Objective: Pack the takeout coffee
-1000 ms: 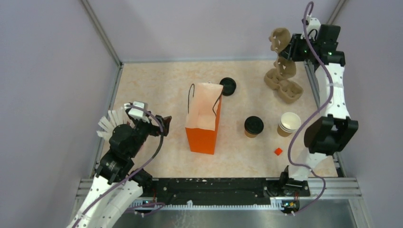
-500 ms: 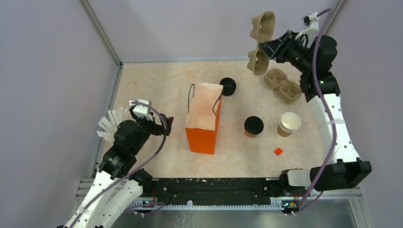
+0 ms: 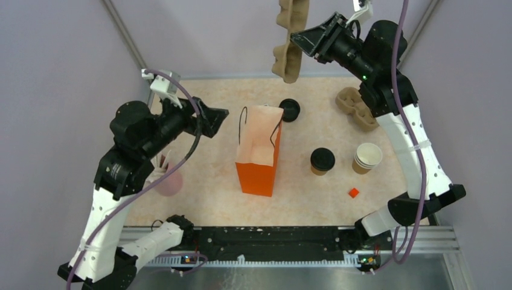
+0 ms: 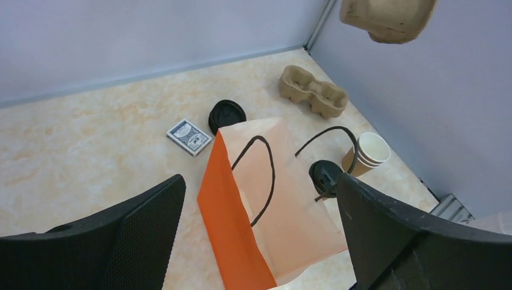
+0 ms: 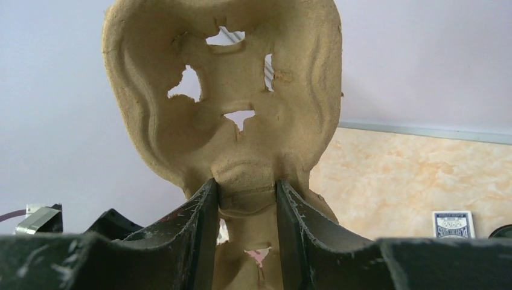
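The takeout coffee [image 3: 322,161] stands upright on the tabletop [image 3: 193,96] with its black lid on. It is right of the orange bag [image 3: 258,154] and just left of the stack of tan cups [image 3: 367,157], and neither arm touches it. The left wrist view shows it partly behind one of the bag's black handles.

The tabletop is a pale beige with a faint orange marbling. Plain lavender-grey walls [image 3: 60,90] close it in at the back and on both sides, with slim metal posts [image 3: 128,43] running up the back corners. A black rail [image 3: 272,235] runs along the near edge where the arms are bolted on.

The open bag stands about mid-table. A loose black lid [image 3: 290,110] lies flat just behind it, and a blue card deck [image 4: 189,136] lies beside that lid. A second pulp carrier [image 3: 360,109] rests at the back right, and a small red piece [image 3: 353,193] lies nearer the front on the right. A pink cup [image 3: 167,180] holding white sticks sits at the left edge under the left arm.

The left fingers [image 4: 145,223] are spread wide apart and hold nothing, raised above the tabletop to the left of the bag. The right fingers [image 5: 187,235] are clamped on the middle ridge of the held pulp carrier [image 5: 223,78], which hangs high in the air against the back wall.
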You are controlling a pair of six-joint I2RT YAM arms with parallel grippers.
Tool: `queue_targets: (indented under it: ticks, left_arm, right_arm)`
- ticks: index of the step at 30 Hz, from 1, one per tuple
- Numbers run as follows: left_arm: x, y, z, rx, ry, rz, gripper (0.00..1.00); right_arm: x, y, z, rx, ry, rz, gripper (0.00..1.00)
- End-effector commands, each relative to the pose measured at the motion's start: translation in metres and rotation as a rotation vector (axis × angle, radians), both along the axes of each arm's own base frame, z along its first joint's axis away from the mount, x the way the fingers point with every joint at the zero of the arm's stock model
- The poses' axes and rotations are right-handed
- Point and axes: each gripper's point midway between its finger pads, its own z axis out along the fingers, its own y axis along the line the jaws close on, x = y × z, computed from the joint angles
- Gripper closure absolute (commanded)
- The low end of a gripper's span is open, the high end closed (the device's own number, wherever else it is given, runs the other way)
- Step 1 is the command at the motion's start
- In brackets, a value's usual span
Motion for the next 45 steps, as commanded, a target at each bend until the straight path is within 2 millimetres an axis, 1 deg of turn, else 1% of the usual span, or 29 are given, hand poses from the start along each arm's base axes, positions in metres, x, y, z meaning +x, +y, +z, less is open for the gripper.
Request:
queue_targets:
  ticks: [1,2,4,8,10,12,13,15,17,20,23,25,27,28,29,30,31,32,33,36,38,41,43,45]
  left_arm:
    - [0.004,-0.012,-0.022,-0.004,0.135,-0.034,0.01]
    - [0.008,-0.013,-0.022,-0.02,0.126,-0.021,0.01]
    - [0.014,-0.018,-0.021,-0.054,0.14,-0.017,0.01]
    - [0.016,-0.034,-0.021,-0.066,0.167,-0.094,0.03]
    - [0.016,-0.038,-0.013,-0.062,0.142,-0.123,0.04]
    - [0.018,-0.041,-0.01,-0.057,0.125,-0.14,0.04]
    - [0.019,-0.041,-0.012,-0.047,0.124,-0.142,0.05]
    - [0.025,-0.04,-0.026,-0.013,0.133,-0.13,0.08]
    - [0.031,-0.037,-0.039,0.015,0.156,-0.097,0.12]
    - [0.031,-0.043,-0.038,0.018,0.153,-0.139,0.21]
    - [0.039,-0.04,-0.042,0.028,0.156,-0.102,0.31]
    - [0.04,-0.041,-0.044,0.027,0.151,-0.106,0.38]
    - [0.039,-0.042,-0.045,0.024,0.146,-0.113,0.53]
    - [0.04,-0.041,-0.045,0.024,0.147,-0.104,0.56]
    - [0.04,-0.041,-0.046,0.024,0.149,-0.101,0.56]
    - [0.039,-0.042,-0.046,0.023,0.149,-0.11,0.52]
    - [0.037,-0.044,-0.045,0.018,0.146,-0.125,0.38]
    - [0.035,-0.046,-0.044,0.01,0.145,-0.144,0.29]
    - [0.032,-0.048,-0.043,0.001,0.143,-0.155,0.27]
    - [0.027,-0.049,-0.043,-0.029,0.129,-0.17,0.22]
    - [0.026,-0.048,-0.046,-0.036,0.119,-0.166,0.2]
    - [0.032,-0.044,-0.06,-0.013,0.144,-0.133,0.21]
    - [0.034,-0.045,-0.062,-0.009,0.145,-0.133,0.22]
    - [0.037,-0.048,-0.06,-0.021,0.131,-0.14,0.25]
  right_arm:
    - [-0.004,-0.003,-0.009,0.045,0.062,-0.019,0.76]
    - [-0.002,-0.004,-0.015,0.034,0.063,-0.03,0.76]
    - [-0.005,-0.007,-0.014,0.035,0.066,-0.04,0.76]
    - [-0.017,-0.002,-0.009,0.075,0.076,0.016,0.76]
    - [-0.023,0.0,-0.003,0.1,0.067,0.039,0.76]
    - [-0.026,0.002,-0.004,0.116,0.097,0.038,0.76]
    - [-0.028,0.005,-0.003,0.124,0.104,0.045,0.76]
    - [-0.039,0.018,0.001,0.122,0.087,0.069,0.76]
    - [-0.043,0.026,-0.005,0.112,0.124,0.044,0.75]
    - [-0.054,0.041,-0.014,0.102,0.188,0.053,0.75]
    - [-0.064,0.054,-0.02,0.095,0.215,0.051,0.75]
    - [-0.068,0.06,-0.027,0.104,0.264,0.037,0.75]
    - [-0.069,0.062,-0.038,0.115,0.325,0.003,0.75]
    - [-0.07,0.062,-0.041,0.123,0.345,-0.009,0.75]
    - [-0.071,0.063,-0.043,0.126,0.359,-0.014,0.75]
    - [-0.073,0.063,-0.044,0.133,0.369,-0.021,0.75]
    - [-0.073,0.062,-0.044,0.137,0.374,-0.032,0.75]
    - [-0.073,0.06,-0.043,0.143,0.375,-0.043,0.75]
    - [-0.074,0.057,-0.042,0.147,0.374,-0.058,0.75]
    - [-0.077,0.045,-0.037,0.163,0.365,-0.104,0.75]
    - [-0.077,0.044,-0.037,0.155,0.36,-0.105,0.75]
    - [-0.079,0.049,-0.041,0.139,0.387,-0.084,0.75]
    - [-0.081,0.055,-0.045,0.144,0.413,-0.064,0.75]
    - [-0.084,0.06,-0.047,0.14,0.419,-0.055,0.75]
